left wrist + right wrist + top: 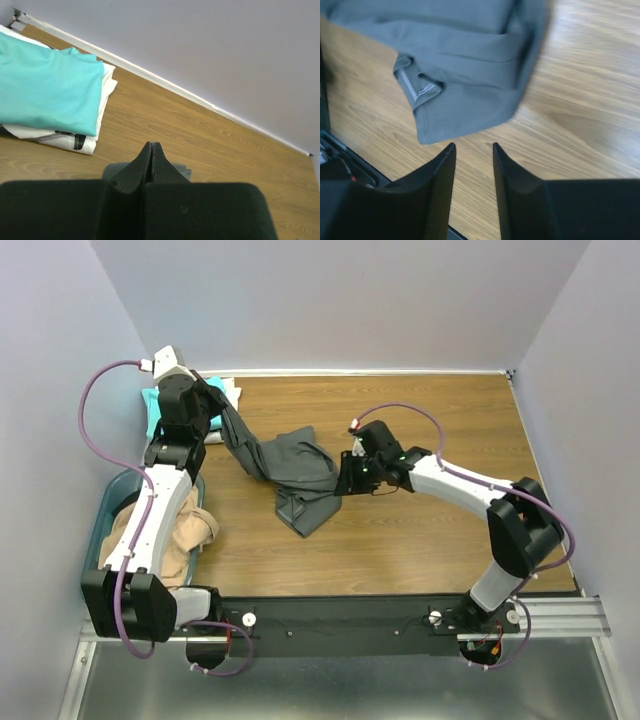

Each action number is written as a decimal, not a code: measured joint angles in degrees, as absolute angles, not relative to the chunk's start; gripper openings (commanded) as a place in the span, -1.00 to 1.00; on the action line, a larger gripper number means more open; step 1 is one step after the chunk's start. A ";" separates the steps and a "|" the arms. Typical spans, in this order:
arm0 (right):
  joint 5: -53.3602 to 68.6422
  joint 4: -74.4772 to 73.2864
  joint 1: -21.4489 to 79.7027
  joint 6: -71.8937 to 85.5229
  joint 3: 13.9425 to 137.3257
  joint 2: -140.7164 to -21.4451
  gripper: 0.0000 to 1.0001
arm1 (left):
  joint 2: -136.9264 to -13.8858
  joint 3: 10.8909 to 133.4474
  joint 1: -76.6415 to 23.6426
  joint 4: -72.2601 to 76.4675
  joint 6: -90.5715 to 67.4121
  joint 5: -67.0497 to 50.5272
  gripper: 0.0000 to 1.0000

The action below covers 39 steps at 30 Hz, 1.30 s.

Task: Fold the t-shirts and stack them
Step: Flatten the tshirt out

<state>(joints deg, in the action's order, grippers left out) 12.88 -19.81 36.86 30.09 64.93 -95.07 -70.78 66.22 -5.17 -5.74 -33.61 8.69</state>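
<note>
left jaws pressed together, pinching raised end of dark grey t-shirt (pixel 300 475) near far-left corner; rest of cloth draped down, crumpled on tabletop (pixel 420 530) centre. right jaws spread, nothing between, low over bare wood just beside shirt's near edge. teal t-shirt (pixel 45 85) folded atop white t-shirt (pixel 50 136), far left. tan t-shirt (pixel 195 530) heaped in basket (pixel 98 520).

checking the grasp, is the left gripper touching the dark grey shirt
Touching. The left wrist view shows the left gripper shut, the dark grey shirt pinched between its fingers and showing on both sides.
</note>
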 measured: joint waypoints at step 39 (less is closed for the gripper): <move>-9.80 -20.21 56.84 24.01 75.53 -113.36 -0.99 | -74.98 68.25 -1.30 -8.60 -27.73 1.10 -1.00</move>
<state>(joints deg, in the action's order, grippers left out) -9.80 -20.21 56.84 24.01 75.53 -113.36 -74.98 68.25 -1.30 -8.60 -27.73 1.10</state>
